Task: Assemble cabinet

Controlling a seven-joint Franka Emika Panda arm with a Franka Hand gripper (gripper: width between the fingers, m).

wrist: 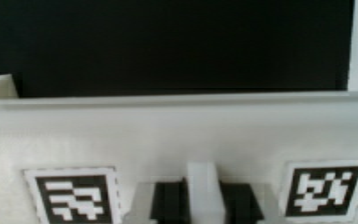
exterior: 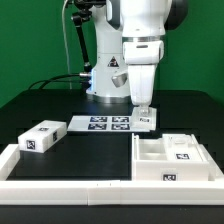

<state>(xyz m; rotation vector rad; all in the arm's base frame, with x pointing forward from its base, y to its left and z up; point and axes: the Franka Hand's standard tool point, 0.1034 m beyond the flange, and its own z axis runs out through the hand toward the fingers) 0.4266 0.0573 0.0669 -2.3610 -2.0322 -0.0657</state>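
In the exterior view my gripper (exterior: pixel 143 106) points straight down at the right end of the marker board (exterior: pixel 100 124). It is shut on a small white tagged cabinet block (exterior: pixel 144 119) that stands at table level. In the wrist view the black fingers (wrist: pixel 165 203) clamp a thin white rib of this block (wrist: pixel 176 130), with a tag on either side. The open white cabinet body (exterior: pixel 186 172) lies at the exterior view's right front. Another white tagged block (exterior: pixel 40 138) lies at the exterior view's left.
A low white border rail (exterior: pixel 70 187) runs along the front, and another short rail (exterior: pixel 8 158) runs at the exterior view's left. The robot's base (exterior: pixel 105 75) stands behind the marker board. The table is black.
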